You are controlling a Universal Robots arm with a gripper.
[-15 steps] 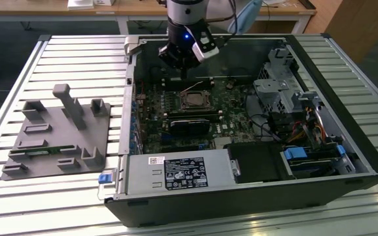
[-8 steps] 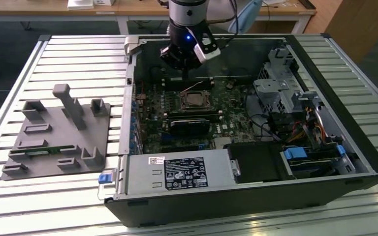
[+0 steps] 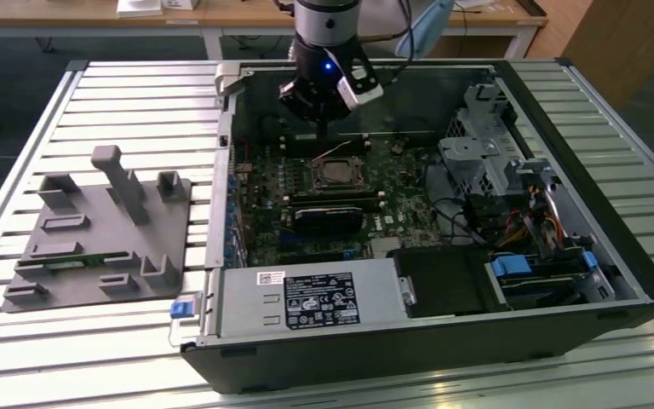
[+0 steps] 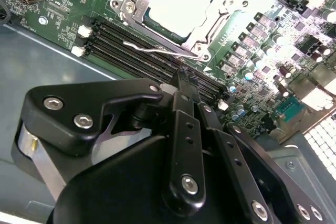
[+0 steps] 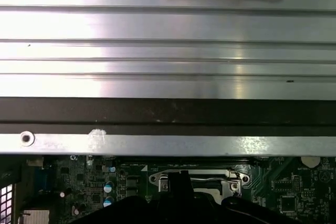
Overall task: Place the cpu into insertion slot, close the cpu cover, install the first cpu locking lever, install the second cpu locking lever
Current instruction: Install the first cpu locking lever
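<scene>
Computer case (image 3: 418,354) lies open on a slatted metal table (image 3: 616,102) in the exterior view, with a grey holder plate (image 3: 100,239) on the slats to the exterior view's left of it. The gripper (image 3: 324,136) hangs inside the case over the green board (image 3: 265,183), its tips low and near the far edge of the socket (image 3: 334,175).

In the second wrist view the gripper (image 4: 182,75) has its black fingers (image 4: 181,129) pressed together with nothing between them. Their tip sits over the black memory slots (image 4: 118,40), just beside the socket (image 4: 126,8). The chip (image 4: 178,1) sits in the socket, its pale top showing through the window of the cover (image 4: 210,24), which lies flat over it. A thin silver lever (image 4: 149,47) runs along the side of the socket facing the gripper. Its bent end is close to the fingertips, but I cannot tell whether they touch.

In the first wrist view the gripper (image 5: 178,182) stands dark in front of the socket (image 5: 233,179), with the case's silver rim (image 5: 168,144) and the table's slats (image 5: 168,30) beyond.
</scene>
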